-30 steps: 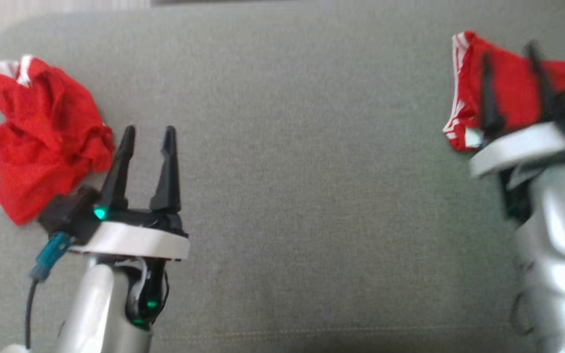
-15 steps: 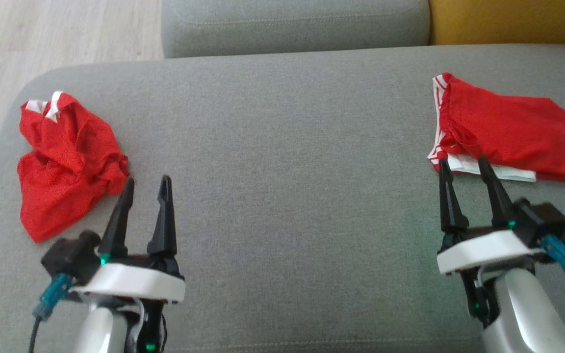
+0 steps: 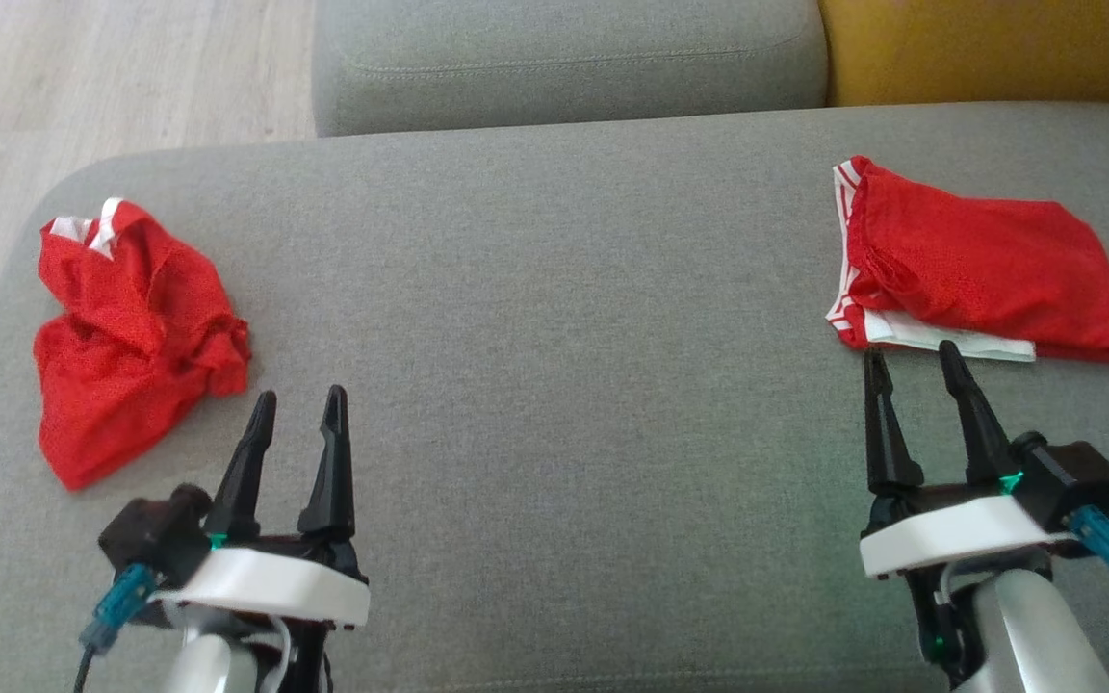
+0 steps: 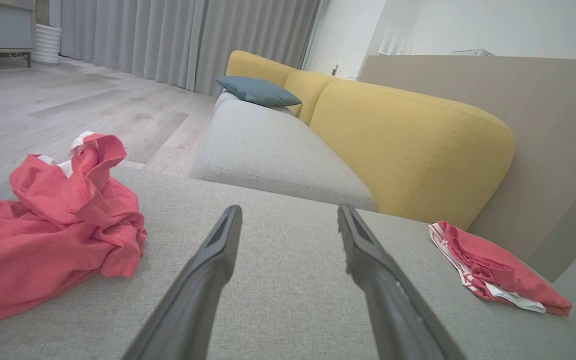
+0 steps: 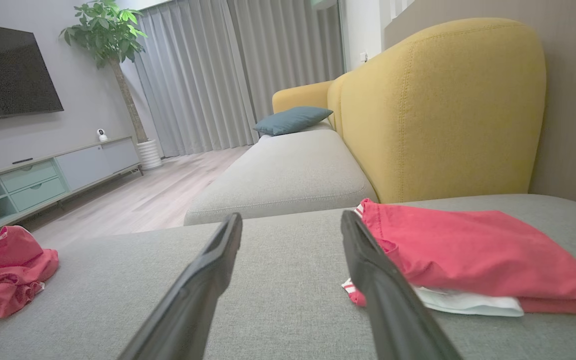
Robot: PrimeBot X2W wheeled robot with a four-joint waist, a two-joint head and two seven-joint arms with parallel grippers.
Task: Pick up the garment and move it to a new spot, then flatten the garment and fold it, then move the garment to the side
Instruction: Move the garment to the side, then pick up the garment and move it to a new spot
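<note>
The crumpled red garment [image 3: 131, 337] lies on the grey sofa seat [image 3: 564, 318], just to the left of the left claw [image 3: 300, 395] and slightly ahead of its fingertips. It is near them but not touching. The heap runs roughly parallel to the claw's fingers. Its white-striped waistband is bunched at the far end, and a loose red corner points back toward the robot, level with the claw's base. The left claw hangs released and empty, with its two fingers spread and pointing forward over bare cushion.

The middle of the seat separates the two arms widely. The right claw [image 3: 911, 352] is also released and holds nothing. Its fingertips stop just short of the near edge of the folded red garment [image 3: 978, 269]. That piece lies crosswise to the fingers, and its long axis runs left to right. Its striped band sits at the left end, just ahead of the claw's left finger, and the rest reaches off to the claw's right. A white layer shows along its near edge.

The folded piece looks finished, so the crumpled one is probably next. The left arm is by far the nearer, and reaching the heap would take a swing to that claw's left.
</note>
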